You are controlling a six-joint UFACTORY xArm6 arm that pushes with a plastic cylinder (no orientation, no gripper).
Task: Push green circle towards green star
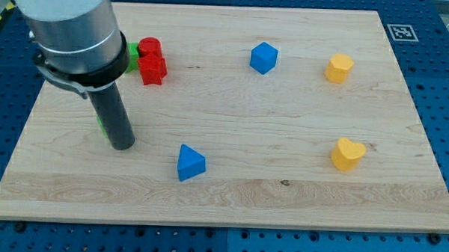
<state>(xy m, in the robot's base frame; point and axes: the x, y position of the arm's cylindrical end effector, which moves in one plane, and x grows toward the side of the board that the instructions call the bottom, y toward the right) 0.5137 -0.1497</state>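
Single camera view of the board (229,193). My tip (123,146) stands at the view's lower left. It is a plain rod with no jaws, so there is nothing to open, close or hold.

A sliver of green (102,125) shows at the rod's 9 o'clock edge, touching it or hidden just behind it; its shape cannot be made out. A second green block (131,55) peeks out at 12 o'clock from the tip, mostly covered by the arm's housing and touching the red blocks (151,60) on their 9 o'clock side. Which green piece is the circle and which the star cannot be told.

Risks, as judged:
- Pushing the wrong green piece, since both are largely occluded.
- The block slipping round the rod during an off-centre push, because contact appears to be at the block's edge.
- A push toward 12 o'clock overrunning and shunting the red blocks, which crowd the upper green piece.

Well clear, from the tip:
- blue triangle (190,163) at 3 o'clock
- blue cube (263,58) at 2 o'clock
- yellow block (339,68) at 2 o'clock
- yellow heart (348,154) at 3 o'clock
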